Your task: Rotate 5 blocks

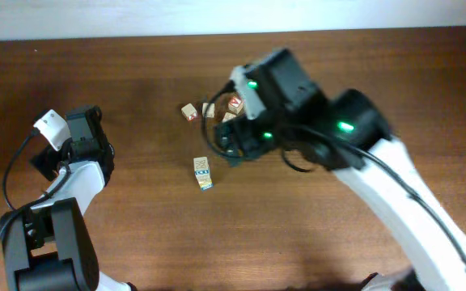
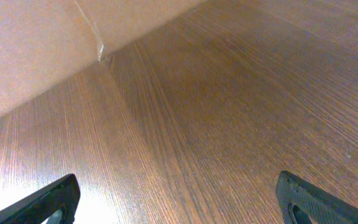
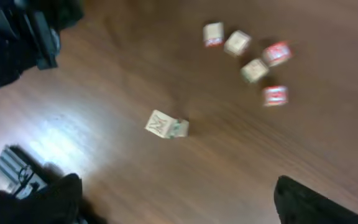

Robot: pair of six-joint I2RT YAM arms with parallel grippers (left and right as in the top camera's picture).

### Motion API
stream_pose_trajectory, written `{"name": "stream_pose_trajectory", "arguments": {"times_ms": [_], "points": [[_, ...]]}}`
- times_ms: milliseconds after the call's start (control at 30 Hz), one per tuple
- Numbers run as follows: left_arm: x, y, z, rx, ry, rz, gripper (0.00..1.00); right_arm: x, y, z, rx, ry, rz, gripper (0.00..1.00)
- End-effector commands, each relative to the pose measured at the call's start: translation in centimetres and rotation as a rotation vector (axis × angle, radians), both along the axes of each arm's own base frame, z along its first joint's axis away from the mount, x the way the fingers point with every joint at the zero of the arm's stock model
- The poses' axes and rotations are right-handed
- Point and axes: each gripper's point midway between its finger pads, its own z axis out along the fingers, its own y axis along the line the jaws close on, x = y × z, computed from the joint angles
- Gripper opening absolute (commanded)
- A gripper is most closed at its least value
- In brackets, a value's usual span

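Dark brown wood-grain table [image 1: 136, 234] fills all three views. From overhead, a cluster of small pale blocks [image 1: 189, 111] lies just above the centre, toward 12 o'clock. It is partly hidden under the right arm [image 1: 362, 145], which reaches in from 5 o'clock. One red-framed block [image 1: 235, 103] shows at the cluster's right side. A pair of blocks showing some blue lies apart, at 7 o'clock from the cluster.

The right wrist camera is blurred. It shows five cubes grouped at 1 o'clock and a pair near the middle with a letter on its top face. The right gripper [image 3: 178, 183] has its fingers spread wide above the wood, with nothing between them.

The left arm [image 1: 63, 186] sits well apart at 9 o'clock. The left gripper [image 2: 179, 180] is also spread wide over the table, with a pale panel [image 2: 30, 50] beyond it at 11 o'clock.
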Motion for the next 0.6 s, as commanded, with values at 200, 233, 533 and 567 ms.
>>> {"name": "stream_pose_trajectory", "arguments": {"times_ms": [200,233,533,567], "points": [[0.0,0.1,-0.2,0.001,0.007,-0.001,0.99,-8.6,-11.1,12.1,0.109,-0.343,-0.132,0.99],[0.0,0.1,-0.2,0.001,0.007,-0.001,0.99,-9.3,-11.6,12.7,0.125,-0.362,-0.133,0.98],[0.0,0.1,-0.2,0.001,0.007,-0.001,0.99,-7.2,-19.8,13.7,-0.161,-0.546,-0.474,0.99],[0.0,0.1,-0.2,0.001,0.007,-0.001,0.99,-6.8,-19.4,14.2,-0.207,-0.59,-0.405,0.99]]}}
